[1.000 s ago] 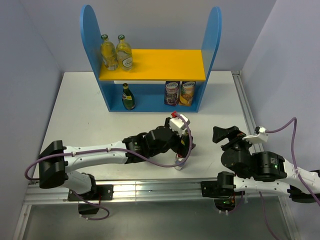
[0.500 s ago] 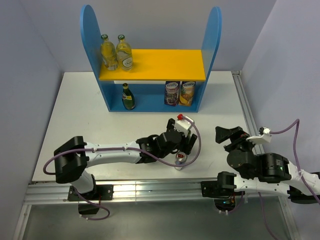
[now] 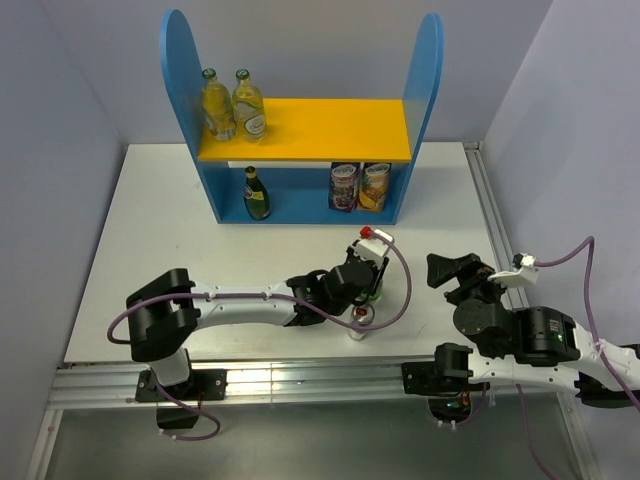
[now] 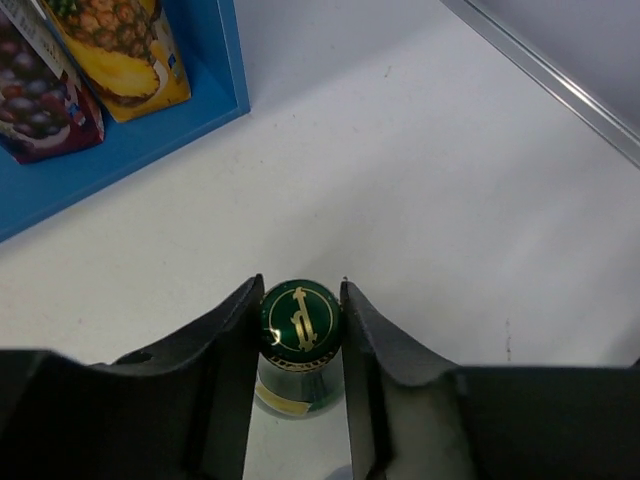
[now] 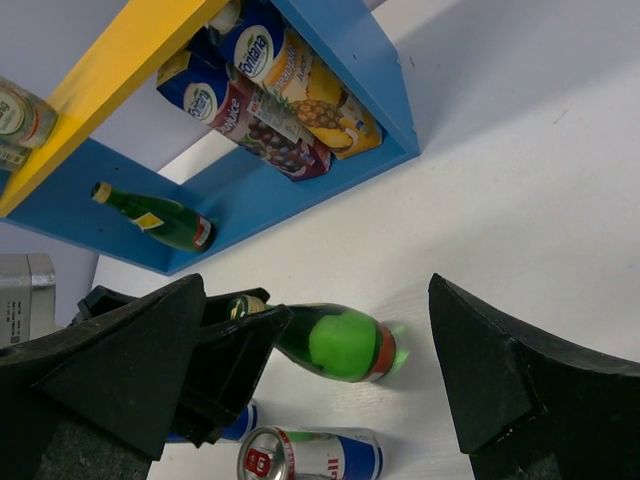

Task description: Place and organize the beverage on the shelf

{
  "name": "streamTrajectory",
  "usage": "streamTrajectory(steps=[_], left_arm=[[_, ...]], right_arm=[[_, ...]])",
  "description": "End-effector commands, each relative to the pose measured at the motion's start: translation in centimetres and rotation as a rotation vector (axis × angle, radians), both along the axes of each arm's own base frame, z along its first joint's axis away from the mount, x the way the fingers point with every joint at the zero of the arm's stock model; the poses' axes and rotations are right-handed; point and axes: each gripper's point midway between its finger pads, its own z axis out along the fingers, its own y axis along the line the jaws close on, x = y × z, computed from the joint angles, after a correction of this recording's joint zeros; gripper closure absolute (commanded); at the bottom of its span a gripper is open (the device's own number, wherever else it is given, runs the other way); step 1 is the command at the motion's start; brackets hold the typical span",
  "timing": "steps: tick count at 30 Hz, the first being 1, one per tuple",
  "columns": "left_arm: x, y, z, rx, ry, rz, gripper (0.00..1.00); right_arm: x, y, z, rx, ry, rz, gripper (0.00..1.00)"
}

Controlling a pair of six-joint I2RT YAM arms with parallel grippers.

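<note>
My left gripper (image 4: 300,298) is shut on the capped neck of a dark green bottle (image 4: 300,318) that stands on the table in front of the shelf. The top view shows the left gripper (image 3: 368,284) low over it, and the right wrist view shows the green bottle (image 5: 338,346) with two blue-silver cans (image 5: 312,456) beside it. The blue shelf (image 3: 178,70) holds two pale-yellow bottles (image 3: 217,106) on its yellow board (image 3: 330,130) and another green bottle (image 3: 257,193) on the lower tier. My right gripper (image 3: 452,270) stands open and holds nothing.
Two fruit-printed cartons (image 3: 357,187) stand at the right of the lower tier. One can (image 3: 360,319) stands just nearer than the held bottle. A metal rail (image 3: 490,200) runs along the table's right edge, with grey walls on both sides.
My left arm has reached lower, and its jaws have shut on the green bottle's neck. The right arm has barely shifted.
</note>
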Motion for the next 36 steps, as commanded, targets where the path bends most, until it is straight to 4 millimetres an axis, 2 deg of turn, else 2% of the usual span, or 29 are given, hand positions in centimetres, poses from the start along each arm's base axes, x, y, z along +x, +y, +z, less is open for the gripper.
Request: streamTrajectory(steps=[1, 2, 5, 7, 8, 14, 18, 21, 26, 27, 34, 36], left_arm=[[0.8, -1.0, 2.2, -0.07, -0.029, 0.027, 0.63], [0.8, -1.1, 2.2, -0.069, -0.028, 0.027, 0.75], [0.9, -1.0, 2.1, -0.075, -0.025, 0.037, 0.86], [0.9, -0.9, 2.0, -0.075, -0.024, 0.04, 0.88], [1.0, -0.9, 2.0, -0.078, -0.025, 0.043, 0.99], [1.4, 0.3, 2.7, -0.065, -0.048, 0.084, 1.0], [2.2, 1.9, 4.8, -0.078, -0.066, 0.114, 1.0], [3.5, 3.3, 6.4, -0.105, -0.064, 0.127, 1.0], [6.3, 6.4, 8.4, -0.128, -0.088, 0.192, 1.0], [6.6, 6.9, 9.2, -0.147, -0.093, 0.191, 1.0], [12.1, 11.9, 12.2, -0.165, -0.14, 0.289, 1.0], [13.2, 12.8, 12.4, -0.151, -0.147, 0.303, 1.0]], right_arm=[[0.2, -0.2, 0.3, 0.017, -0.024, -0.018, 0.0], [0.2, -0.2, 0.3, 0.016, -0.025, -0.018, 0.0], [0.2, -0.2, 0.2, 0.017, -0.025, -0.015, 0.01], [0.2, -0.1, 0.3, 0.018, -0.025, -0.013, 0.01], [0.2, -0.2, 0.2, 0.017, -0.026, -0.014, 0.01], [0.2, 0.1, 0.3, 0.007, -0.025, -0.008, 0.01], [0.3, 0.3, 0.3, -0.007, -0.026, -0.002, 0.01], [0.3, 0.5, 0.3, -0.02, -0.027, 0.002, 0.02], [0.3, 0.9, 0.2, -0.026, -0.026, 0.018, 0.02], [0.3, 1.0, 0.1, -0.031, -0.027, 0.022, 0.02], [0.3, 1.4, -0.2, -0.035, -0.023, 0.038, 0.02], [0.3, 1.5, -0.4, -0.038, -0.025, 0.04, 0.01]])
